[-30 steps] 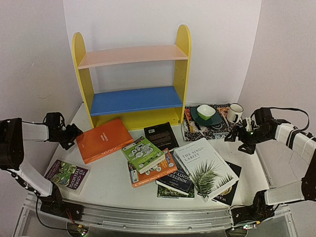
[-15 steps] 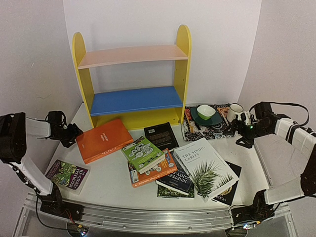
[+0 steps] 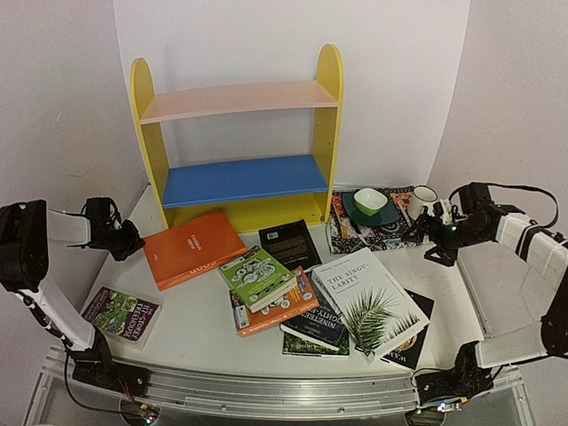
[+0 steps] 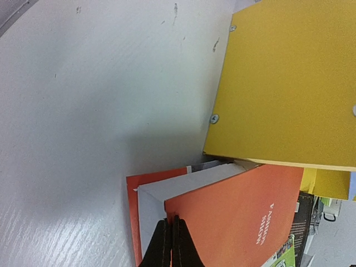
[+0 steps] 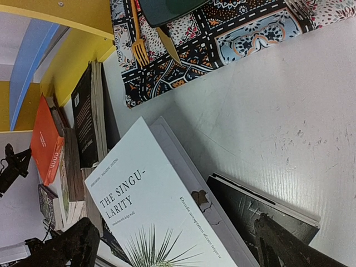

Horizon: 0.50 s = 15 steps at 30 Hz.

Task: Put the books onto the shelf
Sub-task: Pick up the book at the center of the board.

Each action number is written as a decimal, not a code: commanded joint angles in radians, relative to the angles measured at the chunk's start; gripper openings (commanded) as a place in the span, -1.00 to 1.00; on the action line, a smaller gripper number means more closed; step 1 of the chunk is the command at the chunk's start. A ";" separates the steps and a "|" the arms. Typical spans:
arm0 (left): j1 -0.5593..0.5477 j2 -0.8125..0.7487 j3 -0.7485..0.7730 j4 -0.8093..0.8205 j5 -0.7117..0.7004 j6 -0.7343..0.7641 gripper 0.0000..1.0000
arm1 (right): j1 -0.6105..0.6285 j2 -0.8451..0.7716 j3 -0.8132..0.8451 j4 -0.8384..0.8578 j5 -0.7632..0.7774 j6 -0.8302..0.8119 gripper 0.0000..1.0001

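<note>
1. Left gripper [image 4: 169, 245]: both fingers are pressed together at a corner of the orange book [image 4: 245, 217]. They seem to nip only its front cover, with the pale page block showing beneath.
2. Right gripper [image 5: 183, 233]: fingers spread wide and holding nothing, above the white palm-leaf book [image 5: 150, 211].
3. The orange book lies on the table [image 3: 177, 319] just in front of the left end of the shelf [image 3: 240, 177]. None of the books is on the shelf yet.
4. Risk: if it is lifted by the cover alone, the book could flop open, crease or slip free. The yellow side panel is close enough to be bumped.
5. Count: I make out nine books, some of them half hidden in the pile. There is one orange, one purple floral [image 3: 119, 313], one green [image 3: 257, 275], one orange-red beneath it, one white and four dark. There is also one shelf, one patterned mat [image 3: 342, 232], one mug [image 3: 423, 202] and one green bowl [image 3: 370, 201].
</note>
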 commanded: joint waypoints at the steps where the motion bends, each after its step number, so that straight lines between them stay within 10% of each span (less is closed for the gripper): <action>1: 0.001 -0.119 -0.033 0.035 0.046 -0.019 -1.00 | -0.002 -0.037 0.052 -0.044 -0.033 -0.012 0.96; 8: 0.000 -0.309 -0.113 0.033 0.130 -0.089 -1.00 | 0.054 -0.047 0.104 -0.087 -0.034 -0.062 0.96; 15: -0.001 -0.436 -0.110 -0.012 0.278 -0.177 -1.00 | 0.456 -0.015 0.191 -0.070 0.260 -0.266 0.96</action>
